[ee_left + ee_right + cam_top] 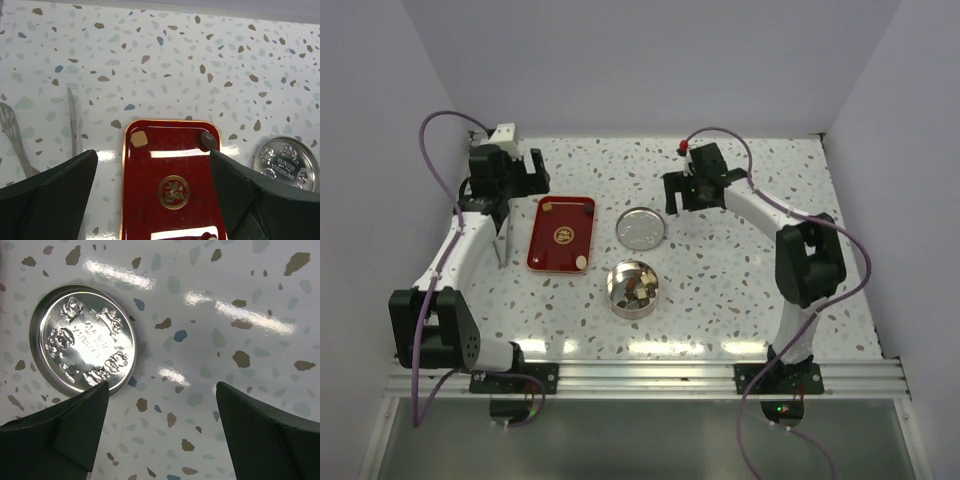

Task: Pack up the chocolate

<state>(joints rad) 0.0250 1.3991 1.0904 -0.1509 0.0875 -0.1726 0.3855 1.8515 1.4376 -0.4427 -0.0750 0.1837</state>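
- Jaws: both sets spread wide, nothing held. Left gripper (152,165) hangs above the red tray (548,250); right gripper (162,390) hangs just beside the tin lid (82,342).
- Chocolate (635,287): most pcs already in the round tin (633,312), dark + pale mixed.
- 3 stragglers on tray: tan pc (139,139) and dark pc (208,141) in the far corners, pale pc (210,236) in the near-right corner.
- Tin sits open, right of tray, just near-side of lid. Short hop from the tray, I'd guess.
- Lid lies flat, embossed face up, apart from tin. Prob parked so the mouth is free for loading.
- Left arm looks lined up for the tray pcs. They hug the rim, so pinching could be awkward.
- Metal fork and knife lie on table (720,290) left of tray, untouched.
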